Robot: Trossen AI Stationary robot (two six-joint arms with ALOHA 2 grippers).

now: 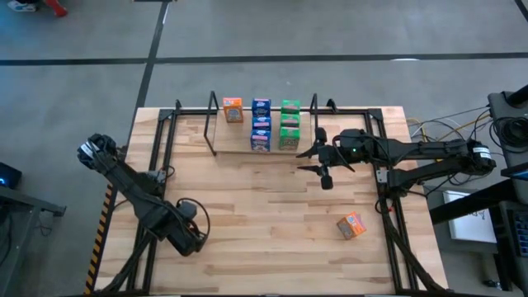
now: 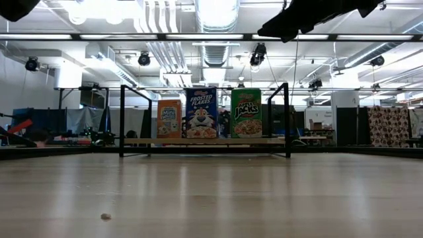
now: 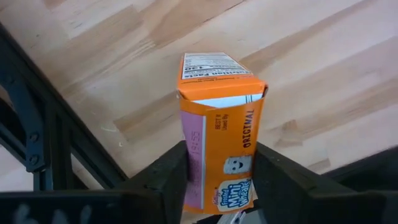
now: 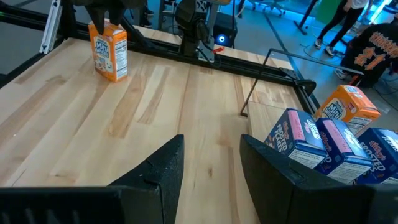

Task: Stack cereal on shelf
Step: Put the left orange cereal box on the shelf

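The left hand (image 3: 217,177) sits low near the bench's (image 1: 272,214) front-left corner, its fingers (image 3: 165,180) pressed to both sides of an orange cereal box (image 3: 219,130). The right hand (image 1: 318,161) hovers just in front of the shelf (image 1: 264,111), fingers parted and holding nothing. On the shelf stand orange (image 1: 233,110), blue (image 1: 261,124) and green boxes (image 1: 289,124). Another orange box (image 1: 351,224) lies on the bench toward the front right.

The orange box's (image 3: 219,149) lower end is cut off between the left gripper's fingers (image 3: 166,180), apparently clamped.
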